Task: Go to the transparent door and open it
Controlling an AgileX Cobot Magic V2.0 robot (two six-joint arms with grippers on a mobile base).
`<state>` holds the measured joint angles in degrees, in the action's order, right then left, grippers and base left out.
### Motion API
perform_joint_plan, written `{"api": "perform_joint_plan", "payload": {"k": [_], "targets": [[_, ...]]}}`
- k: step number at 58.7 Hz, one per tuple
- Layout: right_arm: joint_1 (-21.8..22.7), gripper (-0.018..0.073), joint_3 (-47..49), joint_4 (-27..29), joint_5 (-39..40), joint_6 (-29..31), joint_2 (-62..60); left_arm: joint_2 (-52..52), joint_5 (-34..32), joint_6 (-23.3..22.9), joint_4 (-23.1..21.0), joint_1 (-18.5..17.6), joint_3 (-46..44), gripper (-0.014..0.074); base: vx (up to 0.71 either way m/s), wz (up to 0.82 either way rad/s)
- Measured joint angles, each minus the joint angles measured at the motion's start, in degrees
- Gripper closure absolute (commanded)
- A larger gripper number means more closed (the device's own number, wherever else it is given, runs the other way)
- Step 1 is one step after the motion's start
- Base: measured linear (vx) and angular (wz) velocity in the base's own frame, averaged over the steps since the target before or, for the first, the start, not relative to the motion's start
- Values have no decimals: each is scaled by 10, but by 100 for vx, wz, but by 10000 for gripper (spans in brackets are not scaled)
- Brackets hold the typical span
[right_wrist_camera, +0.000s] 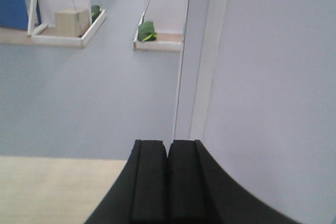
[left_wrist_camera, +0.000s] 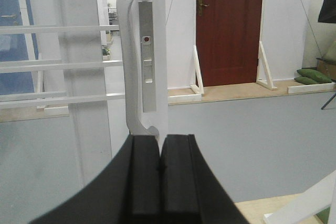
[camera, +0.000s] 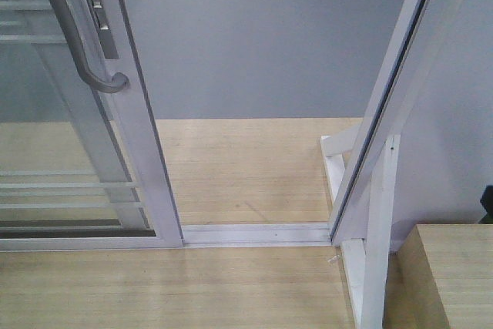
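Observation:
The transparent door [camera: 69, 144] stands at the left of the front view, its white frame and thin white bars around clear glass. It is slid aside, leaving a gap to the white jamb [camera: 385, 113] on the right. Its curved grey pull handle [camera: 73, 36] and lock plate [camera: 98, 9] are at the top left. In the left wrist view the handle [left_wrist_camera: 128, 51] and lock plate [left_wrist_camera: 148, 56] are straight ahead, just beyond my left gripper [left_wrist_camera: 160, 142], which is shut and empty. My right gripper [right_wrist_camera: 168, 148] is shut and empty, facing the jamb [right_wrist_camera: 202, 56]. Only a dark bit of my right gripper shows in the front view, at the right edge.
A white floor track [camera: 254, 233] crosses the opening between wooden floor boards. A white brace [camera: 370, 260] and a wooden block [camera: 454, 275] stand at the right. Grey floor lies beyond. A red-brown door [left_wrist_camera: 228, 27] and green bags [left_wrist_camera: 312, 75] are far off.

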<state>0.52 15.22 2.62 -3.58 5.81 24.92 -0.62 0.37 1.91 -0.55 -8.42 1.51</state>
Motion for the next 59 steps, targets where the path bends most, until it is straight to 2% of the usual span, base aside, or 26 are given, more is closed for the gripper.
{"api": "perform_joint_plan", "payload": {"k": [11, 19, 59], "targets": [[28, 569, -145, 4, 66, -1, -159, 0, 0, 0, 0, 0, 0, 603, 0, 0], [30, 567, -169, 4, 36, 0, -244, 0, 2, 0, 0, 0, 0, 603, 0, 0], [30, 567, -169, 4, 15, 0, -255, -1, 4, 0, 1, 0, 0, 603, 0, 0]]}}
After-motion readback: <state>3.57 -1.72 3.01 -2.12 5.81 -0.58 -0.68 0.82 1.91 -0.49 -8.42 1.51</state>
